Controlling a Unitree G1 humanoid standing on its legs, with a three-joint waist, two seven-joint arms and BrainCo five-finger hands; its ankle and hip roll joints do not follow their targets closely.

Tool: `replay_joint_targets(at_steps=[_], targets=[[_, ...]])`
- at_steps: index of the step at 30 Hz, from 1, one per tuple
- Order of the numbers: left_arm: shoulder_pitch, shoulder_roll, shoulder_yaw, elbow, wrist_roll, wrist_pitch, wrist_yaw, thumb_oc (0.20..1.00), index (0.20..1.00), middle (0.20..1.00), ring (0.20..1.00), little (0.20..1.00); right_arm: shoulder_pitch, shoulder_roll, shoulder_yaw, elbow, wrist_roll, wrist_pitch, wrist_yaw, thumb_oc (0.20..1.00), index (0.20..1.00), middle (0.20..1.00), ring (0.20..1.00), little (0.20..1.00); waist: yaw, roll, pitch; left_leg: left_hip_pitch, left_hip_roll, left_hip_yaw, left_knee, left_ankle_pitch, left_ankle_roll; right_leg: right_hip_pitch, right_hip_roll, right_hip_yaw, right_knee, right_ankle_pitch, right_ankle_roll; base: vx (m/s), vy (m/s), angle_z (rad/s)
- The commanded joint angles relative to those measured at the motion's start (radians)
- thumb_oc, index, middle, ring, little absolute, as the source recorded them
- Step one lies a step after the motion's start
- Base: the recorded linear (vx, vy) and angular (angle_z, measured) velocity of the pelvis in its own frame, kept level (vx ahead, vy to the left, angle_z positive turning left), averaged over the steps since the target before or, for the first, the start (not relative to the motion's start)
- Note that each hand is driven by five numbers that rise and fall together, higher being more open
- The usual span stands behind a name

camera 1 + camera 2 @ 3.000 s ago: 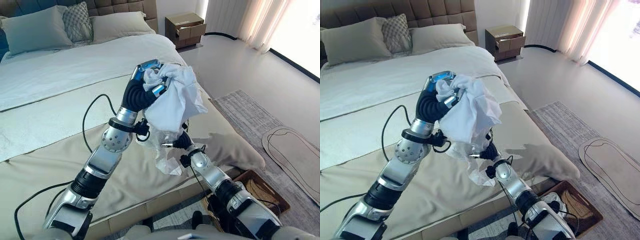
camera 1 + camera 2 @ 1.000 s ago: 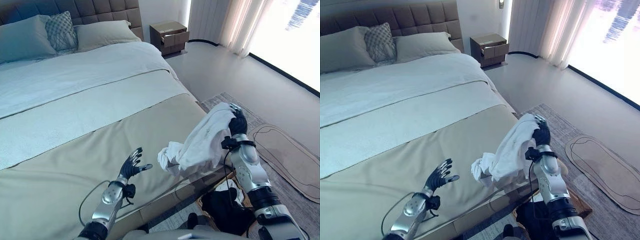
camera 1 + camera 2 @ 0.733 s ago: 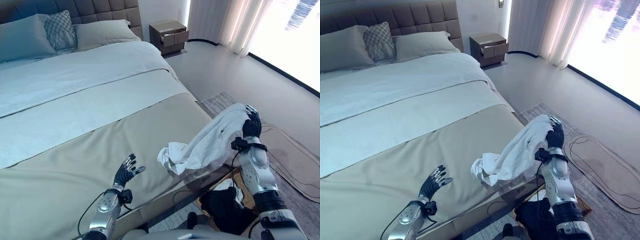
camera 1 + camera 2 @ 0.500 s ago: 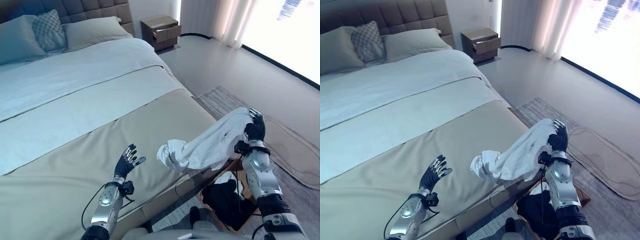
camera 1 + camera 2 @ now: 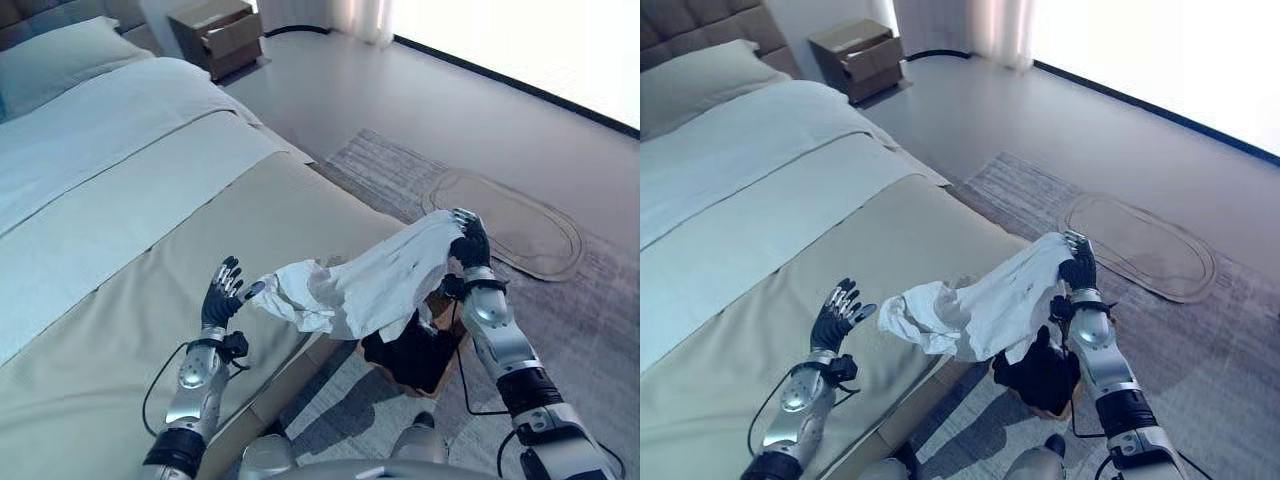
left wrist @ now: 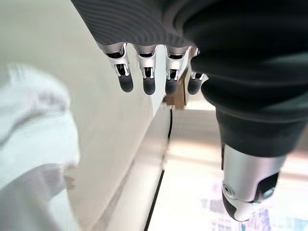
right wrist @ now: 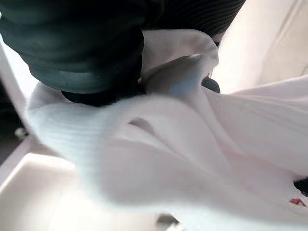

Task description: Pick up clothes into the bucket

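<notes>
We count one white garment (image 5: 375, 285), soft, crumpled cotton-like cloth, stretched in the air across the centre of the frame. Its upper end is bunched in our right hand (image 5: 468, 240), whose fingers are curled round the cloth at centre right; its other end hangs as a wrinkled knot just beside our left hand. In the right wrist view the same white fabric (image 7: 159, 154) wraps over the hand, ribbed in texture.

Below the cloth, lower centre right, sits one bucket (image 5: 452, 352), a brown basket-like container on the floor at the bed's corner. A dark garment (image 5: 405, 355) lies heaped in it, with a bit of white cloth showing beside it.

Our left hand (image 5: 220, 297) is raised over the bed at lower left, fingers spread and straight, holding nothing.

One bed (image 5: 150, 230) fills the left half: smooth beige cover near us, pale sheet further up. One striped grey rug (image 5: 600, 300) lies at right, one oval mat (image 5: 520, 215) on it. One wooden nightstand (image 5: 215, 35) stands at top centre left, its drawer ajar.
</notes>
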Motion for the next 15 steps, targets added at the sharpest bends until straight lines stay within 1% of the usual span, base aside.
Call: replay_joint_targets(at_steps=[1,5,6,7,8,9,10,11,12,13,15], targets=[[-0.011,0.067,0.047,-0.116,-0.045,-0.084,0.041,1.0,1.0,1.0,1.0,1.0,-0.093,0.035,-0.043,-0.121,0.003,-0.079,-0.016,0.2,0.2,0.2,0.2,0.2,0.003,-0.093,-0.055,-0.109,-0.074,-0.024,0.067,-0.087,-0.006,-0.024,-0.063,0.014,-0.097,0.124,0.038,-0.06,-0.207,-0.24],[-0.017,0.062,0.046,-0.138,-0.055,-0.09,0.059,1.0,1.0,1.0,1.0,1.0,-0.086,0.017,-0.069,-0.168,0.009,-0.09,-0.041,0.2,0.2,0.2,0.2,0.2,-0.011,-0.069,-0.026,-0.128,-0.034,-0.035,0.044,-0.054,-0.028,-0.044,-0.029,0.007,-0.093,0.102,0.023,-0.06,-0.151,-0.01],[-0.019,0.062,0.042,-0.148,-0.059,-0.091,0.058,1.0,1.0,1.0,1.0,1.0,-0.088,0.011,-0.077,-0.178,0.009,-0.092,-0.05,0.2,0.2,0.2,0.2,0.2,-0.014,-0.061,-0.014,-0.138,-0.03,-0.039,0.041,-0.047,-0.032,-0.054,-0.024,0.007,-0.089,0.098,0.02,-0.08,-0.084,0.04],[-0.02,0.062,0.042,-0.148,-0.059,-0.091,0.058,1.0,1.0,1.0,1.0,1.0,-0.088,0.01,-0.078,-0.179,0.009,-0.092,-0.05,0.2,0.2,0.2,0.2,0.2,-0.014,-0.06,-0.015,-0.139,-0.029,-0.04,0.041,-0.046,-0.033,-0.055,-0.023,0.006,-0.088,0.097,0.019,-0.13,-0.073,0.07],[-0.027,0.069,0.025,-0.153,-0.051,-0.096,0.06,1.0,1.0,1.0,1.0,1.0,-0.105,-0.003,-0.097,-0.196,0.001,-0.102,-0.082,0.2,0.2,0.2,0.2,0.2,-0.022,-0.043,0.012,-0.161,-0.022,-0.046,0.042,-0.038,-0.037,-0.088,-0.02,0.013,-0.074,0.092,0.015,-0.12,-0.059,0.04],[-0.031,0.068,0.016,-0.156,-0.047,-0.098,0.061,1.0,1.0,1.0,1.0,1.0,-0.114,-0.006,-0.106,-0.204,0.004,-0.107,-0.095,0.2,0.2,0.2,0.2,0.2,-0.025,-0.034,0.024,-0.171,-0.019,-0.047,0.045,-0.036,-0.038,-0.106,-0.019,0.021,-0.061,0.09,0.013,-0.11,-0.058,0.02],[-0.032,0.067,0.016,-0.155,-0.047,-0.098,0.061,1.0,1.0,1.0,1.0,1.0,-0.113,-0.007,-0.107,-0.204,0.003,-0.107,-0.096,0.2,0.2,0.2,0.2,0.2,-0.023,-0.031,0.026,-0.169,-0.016,-0.047,0.05,-0.042,-0.039,-0.107,-0.018,0.023,-0.055,0.084,0.013,-0.1,-0.032,-0.03],[-0.037,0.068,-0.005,-0.151,-0.036,-0.099,0.069,1.0,1.0,1.0,1.0,1.0,-0.137,-0.012,-0.124,-0.227,0.004,-0.117,-0.133,0.2,0.2,0.2,0.2,0.2,-0.029,-0.014,0.05,-0.183,-0.011,-0.041,0.054,-0.037,-0.042,-0.142,-0.019,0.038,-0.033,0.083,0.011,-0.06,-0.023,-0.02],[-0.038,0.067,-0.006,-0.15,-0.036,-0.1,0.07,1.0,1.0,1.0,1.0,1.0,-0.137,-0.013,-0.125,-0.228,0.003,-0.117,-0.134,0.2,0.2,0.2,0.2,0.2,-0.027,-0.014,0.05,-0.184,-0.011,-0.04,0.054,-0.037,-0.042,-0.144,-0.019,0.039,-0.032,0.083,0.01,-0.09,-0.032,-0.1],[-0.037,0.062,-0.016,-0.134,-0.029,-0.097,0.072,1.0,1.0,1.0,1.0,1.0,-0.155,-0.023,-0.142,-0.249,-0.006,-0.12,-0.151,0.2,0.2,0.2,0.2,0.2,-0.033,-0.005,0.057,-0.181,-0.008,-0.029,0.047,-0.034,-0.044,-0.157,-0.016,0.048,-0.03,0.083,0.01,-0.02,-0.011,-0.12],[-0.034,0.053,-0.02,-0.119,-0.036,-0.093,0.073,1.0,1.0,1.0,1.0,1.0,-0.167,-0.041,-0.159,-0.271,-0.012,-0.123,-0.171,0.2,0.2,0.2,0.2,0.2,-0.038,0.001,0.06,-0.174,-0.007,-0.016,0.034,-0.026,-0.049,-0.16,-0.011,0.057,-0.034,0.086,0.011,-0.02,-0.01,-0.14]])
